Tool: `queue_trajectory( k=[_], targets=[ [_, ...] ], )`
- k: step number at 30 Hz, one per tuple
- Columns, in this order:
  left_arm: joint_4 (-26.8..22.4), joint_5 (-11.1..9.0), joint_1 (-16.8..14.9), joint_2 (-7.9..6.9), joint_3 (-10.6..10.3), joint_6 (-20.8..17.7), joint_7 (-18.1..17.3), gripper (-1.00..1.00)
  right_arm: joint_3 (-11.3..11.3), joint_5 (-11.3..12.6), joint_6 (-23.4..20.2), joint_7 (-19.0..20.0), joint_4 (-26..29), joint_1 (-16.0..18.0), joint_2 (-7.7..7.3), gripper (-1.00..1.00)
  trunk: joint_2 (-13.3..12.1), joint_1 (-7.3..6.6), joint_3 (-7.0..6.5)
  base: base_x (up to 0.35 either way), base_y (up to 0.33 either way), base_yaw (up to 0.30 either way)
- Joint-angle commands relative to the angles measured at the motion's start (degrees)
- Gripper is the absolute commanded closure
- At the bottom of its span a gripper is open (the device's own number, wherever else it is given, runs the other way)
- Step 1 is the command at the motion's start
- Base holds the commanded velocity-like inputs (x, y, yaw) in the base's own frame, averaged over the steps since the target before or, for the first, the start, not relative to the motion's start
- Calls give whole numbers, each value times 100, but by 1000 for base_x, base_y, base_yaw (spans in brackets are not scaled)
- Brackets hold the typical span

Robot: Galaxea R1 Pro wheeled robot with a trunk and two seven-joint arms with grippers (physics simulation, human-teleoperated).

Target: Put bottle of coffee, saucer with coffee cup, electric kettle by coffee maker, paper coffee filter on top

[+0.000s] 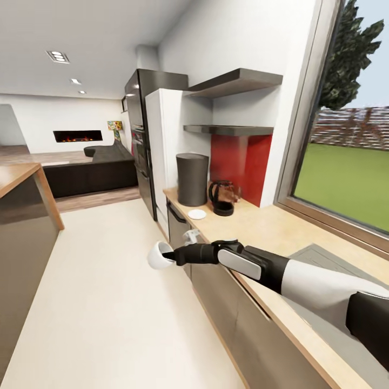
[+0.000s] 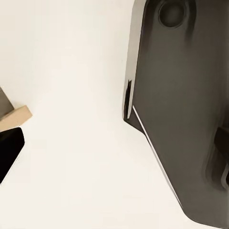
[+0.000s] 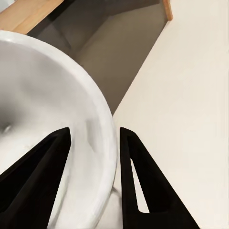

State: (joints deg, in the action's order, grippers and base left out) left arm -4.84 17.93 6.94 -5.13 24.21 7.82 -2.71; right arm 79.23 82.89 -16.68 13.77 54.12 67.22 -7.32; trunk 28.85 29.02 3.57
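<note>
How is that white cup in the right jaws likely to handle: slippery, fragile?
The coffee cup looks smooth and glazed, so probably slippery. The right gripper pinches only its thin rim, so it may pivot. Held over floor, beside the countertop, a drop would likely break it.

light wood countertop, dark coffee maker, kettle beside it, white saucer in front

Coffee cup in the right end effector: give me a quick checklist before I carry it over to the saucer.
1. Grip on the coffee cup: ok, the right end effector pinches its rim, one finger inside, one outside.
2. Cup over the countertop: not ok, it hangs over the floor.
3. Saucer free: ok, nothing on it.
4. Saucer placement: ok, on the counter beside the coffee maker.
5. Cup empty: ok, nothing in it.
</note>
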Motion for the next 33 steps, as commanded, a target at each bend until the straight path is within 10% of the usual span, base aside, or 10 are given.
queue_trajectory(
  k=[1, 33],
  targets=[
    [-8, 43, 0, 2, 49, 9, -28, -100, 14, 61, -11, 25, 5, 10, -22, 100, 10, 6, 10, 311, 152, 2],
    [-8, 43, 0, 0, 57, 9, -28, -100, 14, 54, -11, 29, 20, 10, -68, 100, 10, 6, 10, 298, 199, 0]
  ],
)
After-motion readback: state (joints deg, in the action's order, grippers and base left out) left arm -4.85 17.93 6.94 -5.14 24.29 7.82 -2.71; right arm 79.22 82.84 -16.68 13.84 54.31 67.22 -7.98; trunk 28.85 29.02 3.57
